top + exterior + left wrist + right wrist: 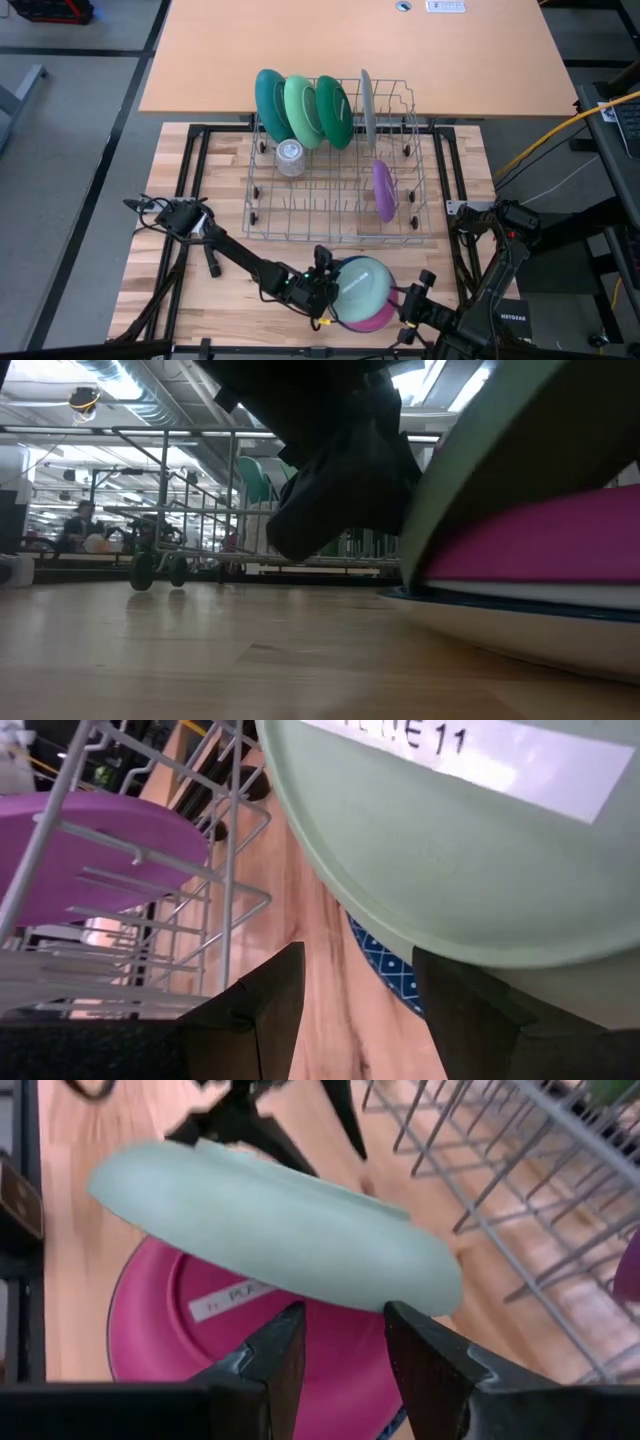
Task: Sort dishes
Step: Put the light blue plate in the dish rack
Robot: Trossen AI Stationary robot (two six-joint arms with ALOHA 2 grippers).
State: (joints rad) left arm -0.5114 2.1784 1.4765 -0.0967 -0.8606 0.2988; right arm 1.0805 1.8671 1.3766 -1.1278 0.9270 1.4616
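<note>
A pale green dish [362, 285] tops a stack near the table's front edge, tilted, its labelled face [470, 750] turned toward the table's left. Under it lie a magenta dish [230, 1330], a blue-patterned one [385, 970] and a white one [520, 630]. My right gripper [345, 1330] is at the stack's right, part open at the pale green dish's rim. My left gripper [360, 990] stands open at the stack's left, low over the table. One of its fingers [470, 1010] is close under the dish's rim; whether it touches, I cannot tell. My right gripper's two fingers stand apart at the pale green dish's rim [345, 1295], on the side toward the table's right. The fingers come slanting down from the right. The dish is tilted, this side raised above the magenta dish; its left edge [410, 575] is low on the stack.
A wire dish rack [335, 210] stands behind the stack with teal and green plates [305, 105], a grey plate [368, 105], a purple plate [383, 188] and a clear cup [289, 156]. Bare wood lies to the stack's left. A second tabletop [360, 40] lies beyond.
</note>
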